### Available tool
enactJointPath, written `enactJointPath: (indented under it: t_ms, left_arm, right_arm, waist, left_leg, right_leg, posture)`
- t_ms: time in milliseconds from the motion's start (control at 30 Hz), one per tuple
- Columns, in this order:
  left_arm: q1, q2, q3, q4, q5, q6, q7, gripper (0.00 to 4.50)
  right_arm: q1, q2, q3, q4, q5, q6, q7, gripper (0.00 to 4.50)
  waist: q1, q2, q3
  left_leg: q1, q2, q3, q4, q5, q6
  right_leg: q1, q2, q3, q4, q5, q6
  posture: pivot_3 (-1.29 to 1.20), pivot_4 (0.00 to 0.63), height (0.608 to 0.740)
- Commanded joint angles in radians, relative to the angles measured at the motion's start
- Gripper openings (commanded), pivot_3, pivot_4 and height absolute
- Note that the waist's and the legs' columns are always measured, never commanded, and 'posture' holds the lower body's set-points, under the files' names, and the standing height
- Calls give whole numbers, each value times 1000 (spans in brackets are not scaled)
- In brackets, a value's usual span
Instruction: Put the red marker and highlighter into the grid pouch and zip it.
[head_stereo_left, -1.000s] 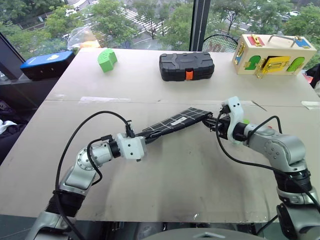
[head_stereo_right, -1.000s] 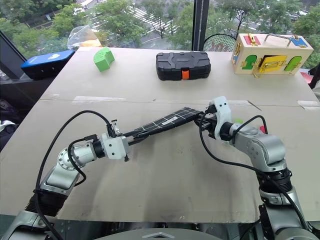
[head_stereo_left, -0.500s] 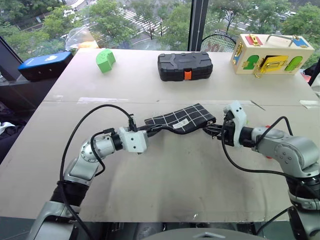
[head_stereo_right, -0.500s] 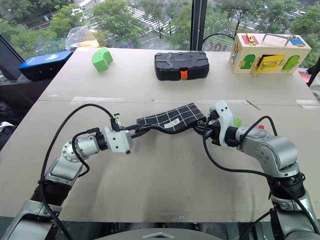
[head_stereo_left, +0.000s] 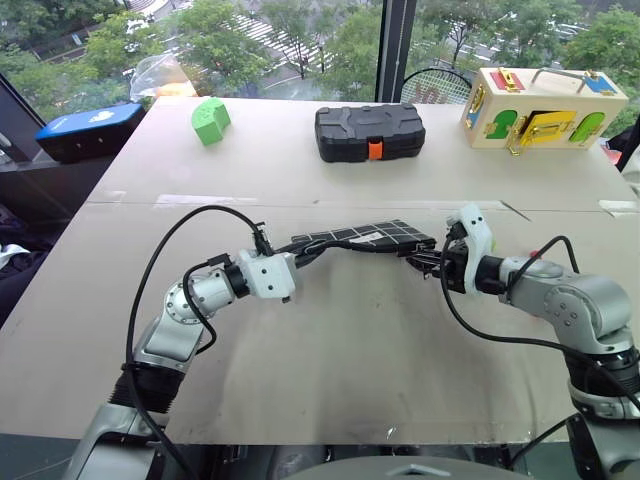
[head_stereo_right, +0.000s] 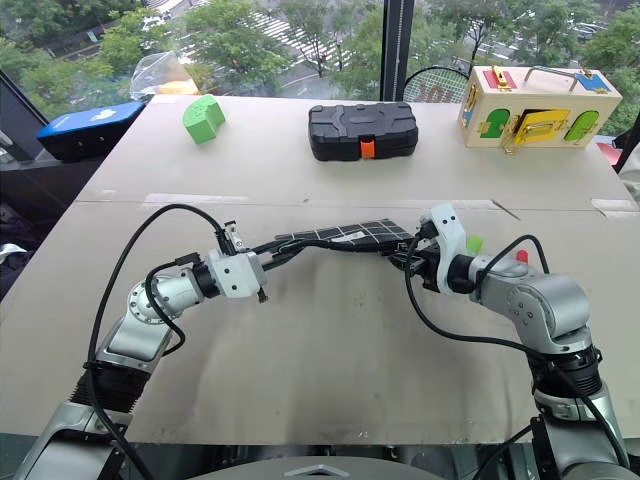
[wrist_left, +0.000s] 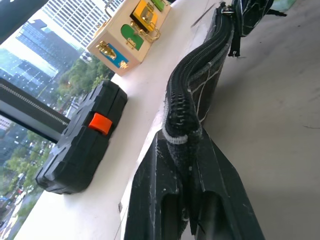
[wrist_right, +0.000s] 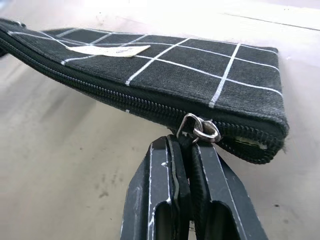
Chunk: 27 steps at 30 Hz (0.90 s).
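The grid pouch (head_stereo_left: 372, 237), black with white lines, hangs nearly level and edge-on above the middle of the table, between my two grippers. My left gripper (head_stereo_left: 300, 250) is shut on the pouch's left end (wrist_left: 181, 131). My right gripper (wrist_right: 185, 142) is shut on the black pull cord just below the metal zipper slider (wrist_right: 202, 129), which sits at the pouch's right corner. The zipper teeth look closed left of the slider but gape open at the corner beyond it. Behind my right arm peek a bit of the highlighter's green (head_stereo_right: 474, 243) and the red marker's red end (head_stereo_right: 520, 256); the rest of both is hidden.
At the back of the table stand a black hard case with an orange latch (head_stereo_left: 372, 131), a green house-shaped block (head_stereo_left: 211, 120) and a wooden latch box (head_stereo_left: 543, 108). A blue device (head_stereo_left: 90, 128) lies off the back left corner. Windows close the far side.
A second ago the pouch was stretched and slanting. Half a second ago it sagged with its gridded face up. Now it lies flatter and edge-on. My left gripper has risen a little.
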Motion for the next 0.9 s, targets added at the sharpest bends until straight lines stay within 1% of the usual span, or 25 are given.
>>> enactJointPath:
  t_ms: [33, 167, 300, 700, 900]
  left_arm:
    - [-2, -3, 30, -47, -5, 3, 27, 0]
    - [3, -10, 13, -55, 4, 8, 30, 0]
    - [5, -17, -1, -62, 4, 6, 24, 0]
    - [-2, -27, -21, -48, 18, 4, 16, 0]
    - [-18, -48, -35, -34, 40, 12, 19, 0]
  right_arm:
    - [-3, 13, -58, -37, 35, 22, -16, 65]
    - [-12, 61, -66, -58, 68, 58, -44, 65]
    - [-23, 115, -36, -71, 73, 79, -66, 65]
    - [-83, 218, -7, -61, 90, 121, -91, 65]
    - [-126, 237, 30, -42, 88, 136, -70, 65]
  waist:
    - [0, 0, 0]
    - [-1, 0, 0]
    - [-2, 0, 0]
    - [-3, 0, 0]
    - [-2, 0, 0]
  left_leg:
    - [0, 0, 0, 0, 0, 0]
    - [0, 0, 0, 0, 0, 0]
    - [0, 0, 0, 0, 0, 0]
    - [0, 0, 0, 0, 0, 0]
    - [0, 0, 0, 0, 0, 0]
  right_leg:
    - [0, 0, 0, 0, 0, 0]
    - [0, 0, 0, 0, 0, 0]
    - [0, 0, 0, 0, 0, 0]
    - [0, 0, 0, 0, 0, 0]
    - [0, 0, 0, 0, 0, 0]
  posture:
    - [0, 150, 740]
    - [0, 150, 740]
    - [0, 150, 740]
    - [0, 150, 740]
    - [0, 150, 740]
